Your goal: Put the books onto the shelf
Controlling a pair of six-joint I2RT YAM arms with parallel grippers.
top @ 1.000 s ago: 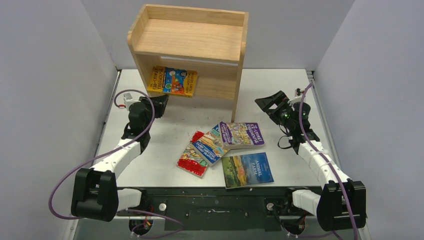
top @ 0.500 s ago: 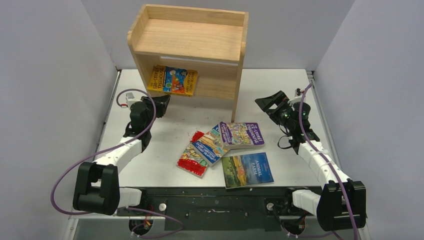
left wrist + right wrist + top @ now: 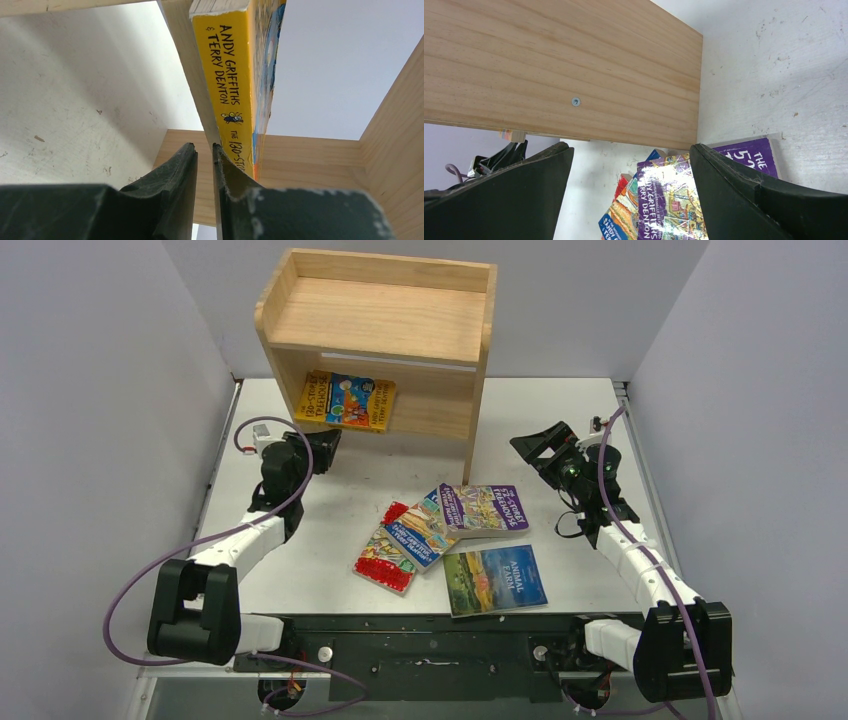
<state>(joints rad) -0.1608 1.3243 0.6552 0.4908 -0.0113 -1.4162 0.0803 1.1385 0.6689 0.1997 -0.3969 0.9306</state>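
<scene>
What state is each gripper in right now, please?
Left gripper: closed, empty, just beside the yellow book.
Right gripper: open wide, holding nothing.

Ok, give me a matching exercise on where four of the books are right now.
Things: 1 yellow book; 2 purple book; 3 red-bordered book; 4 Animal Farm book.
Places: A nearest the table's front edge; B inside the shelf; C left end of the overlapping pile; D right end of that pile.
Pairs: 1-B; 2-D; 3-C; 4-A.
</scene>
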